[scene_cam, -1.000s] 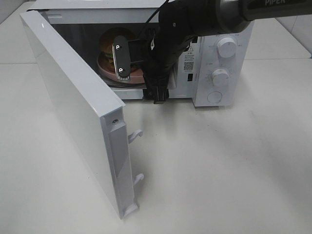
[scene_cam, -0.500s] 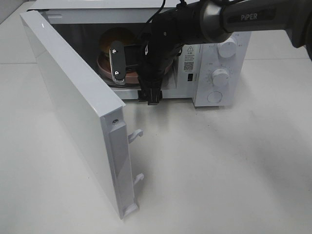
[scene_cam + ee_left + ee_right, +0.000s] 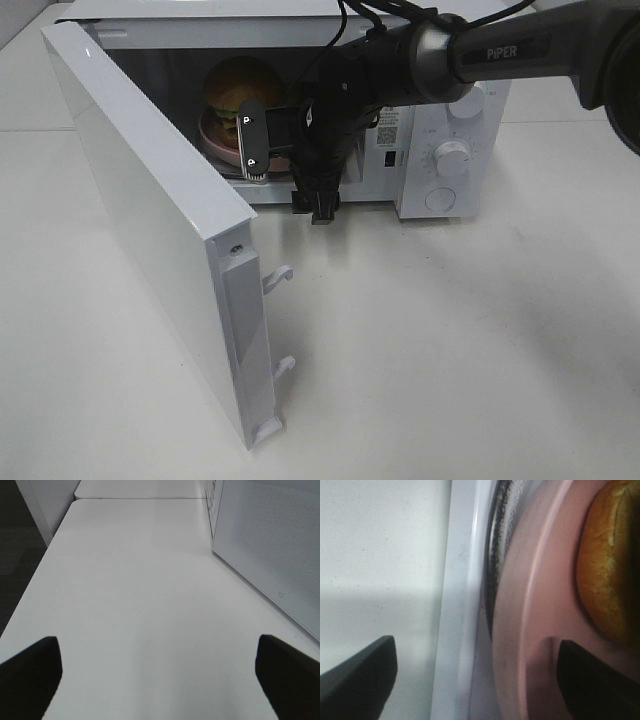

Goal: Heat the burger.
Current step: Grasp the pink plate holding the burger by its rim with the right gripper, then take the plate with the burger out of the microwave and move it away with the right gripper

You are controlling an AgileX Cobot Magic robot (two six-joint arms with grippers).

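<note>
The burger [image 3: 240, 88] sits on a pink plate [image 3: 222, 147] inside the white microwave [image 3: 455, 140], and the door [image 3: 150, 215] hangs wide open. The right gripper [image 3: 285, 150] is at the front of the plate, its jaws apart and holding nothing. The left gripper [image 3: 157, 677] hangs over the white table [image 3: 140, 580], jaws spread wide and bare

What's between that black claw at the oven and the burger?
Only the pink plate's rim: in the right wrist view it separates the right gripper from the burger.
</note>
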